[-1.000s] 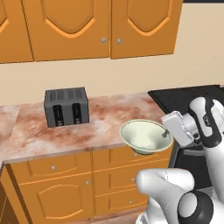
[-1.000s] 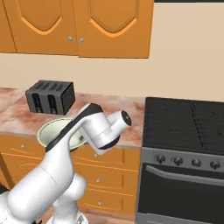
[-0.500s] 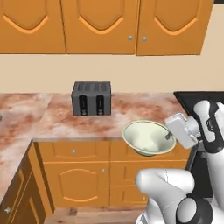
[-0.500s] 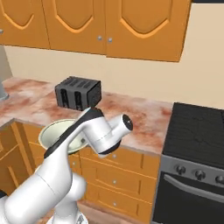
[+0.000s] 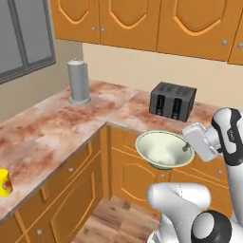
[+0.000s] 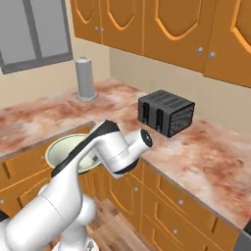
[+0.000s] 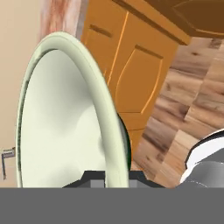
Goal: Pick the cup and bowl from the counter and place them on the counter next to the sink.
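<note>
My gripper [image 5: 187, 148] is shut on the right rim of the bowl [image 5: 163, 148], a wide pale greenish-white bowl. It hangs in the air in front of the orange cabinet fronts, off the counter [image 5: 47, 137]. In the right base view the bowl [image 6: 68, 149] shows partly behind my white arm. The hand view has the bowl [image 7: 61, 118] edge-on, and its rim runs down between the fingertips of the gripper [image 7: 111, 175]. The small yellow cup [image 5: 4, 182] with a red mark stands on the counter at the far left. The sink is out of view.
A black toaster [image 5: 172, 100] [image 6: 165, 112] sits on the marbled counter [image 6: 196, 157] by the wall. A tall grey canister [image 5: 78, 81] [image 6: 86, 78] stands in the counter's corner under a window [image 5: 23, 38]. Wooden floor [image 7: 188, 100] lies below the bowl.
The whole picture has shifted as the base moved. The toaster now sits further right in view, and the corner counter, canister, window and cup have come in. The bowl stays in my grip.
</note>
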### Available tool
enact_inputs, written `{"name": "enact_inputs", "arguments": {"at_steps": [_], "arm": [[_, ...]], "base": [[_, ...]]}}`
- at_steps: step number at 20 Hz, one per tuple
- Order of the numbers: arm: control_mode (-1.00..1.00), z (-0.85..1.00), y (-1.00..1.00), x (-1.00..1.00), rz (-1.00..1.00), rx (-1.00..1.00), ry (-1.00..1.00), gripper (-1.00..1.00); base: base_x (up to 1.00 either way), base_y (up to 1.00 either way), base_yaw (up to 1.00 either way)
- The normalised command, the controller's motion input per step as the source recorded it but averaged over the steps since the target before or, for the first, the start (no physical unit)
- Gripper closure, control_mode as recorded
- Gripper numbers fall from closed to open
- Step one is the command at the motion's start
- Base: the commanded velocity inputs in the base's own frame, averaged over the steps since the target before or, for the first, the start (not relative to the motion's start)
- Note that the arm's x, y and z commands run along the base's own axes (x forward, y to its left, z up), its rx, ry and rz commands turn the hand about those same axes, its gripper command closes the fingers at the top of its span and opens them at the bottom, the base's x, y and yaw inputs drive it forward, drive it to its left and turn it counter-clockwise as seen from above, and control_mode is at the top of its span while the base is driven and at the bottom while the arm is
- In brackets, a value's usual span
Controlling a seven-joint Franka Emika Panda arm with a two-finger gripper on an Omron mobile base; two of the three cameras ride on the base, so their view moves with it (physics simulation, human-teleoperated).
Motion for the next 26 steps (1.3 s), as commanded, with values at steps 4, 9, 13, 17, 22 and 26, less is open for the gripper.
{"name": "enact_inputs", "arguments": {"at_steps": [4,9,13,17,22,26], "arm": [[1.00,0.00,0.00,0.00,0.00,0.00,0.00,1.00],[1.00,0.00,0.00,0.00,0.00,0.00,0.00,1.00],[1.00,0.00,0.00,0.00,0.00,0.00,0.00,1.00],[1.00,0.00,0.00,0.00,0.00,0.00,0.00,1.00],[1.00,0.00,0.00,0.00,0.00,0.00,0.00,1.00],[1.00,0.00,0.00,0.00,0.00,0.00,0.00,1.00]], "base": [[-0.32,0.01,0.84],[-0.37,0.00,0.85],[-0.50,0.07,0.79],[-0.34,0.49,0.37],[0.00,0.95,0.00],[0.26,0.97,-0.03]]}}
